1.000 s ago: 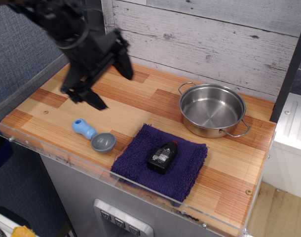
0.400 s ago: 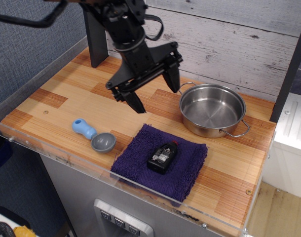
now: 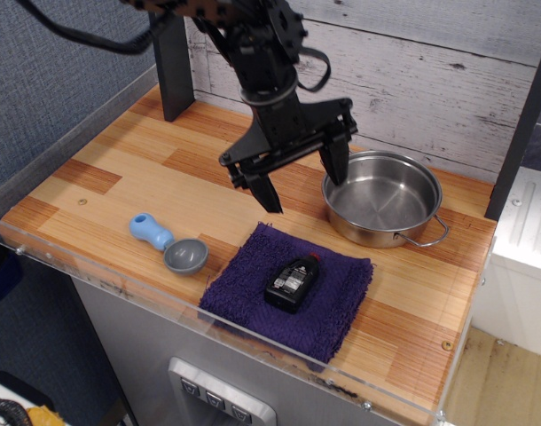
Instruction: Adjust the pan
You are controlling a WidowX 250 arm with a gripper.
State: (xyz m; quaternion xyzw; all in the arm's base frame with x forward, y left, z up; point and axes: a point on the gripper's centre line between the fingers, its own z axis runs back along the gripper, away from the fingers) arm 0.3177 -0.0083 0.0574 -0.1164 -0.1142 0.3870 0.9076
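The pan is a round shiny steel vessel with two wire loop handles. It stands upright and empty at the back right of the wooden counter. My gripper hangs open just left of the pan, above the counter. Its two black fingers are spread wide. The right finger is near the pan's left rim and hides the pan's far left handle. The left finger points down towards the counter. Nothing is held between the fingers.
A purple towel lies at the front with a small black bottle on it. A grey scoop with a blue handle lies front left. A clear acrylic rim edges the counter. A black post stands at the back.
My gripper has swept from the back left across the counter to the right and now hangs beside the pan's left rim. It stays open. The pan, towel, bottle and scoop have not moved.
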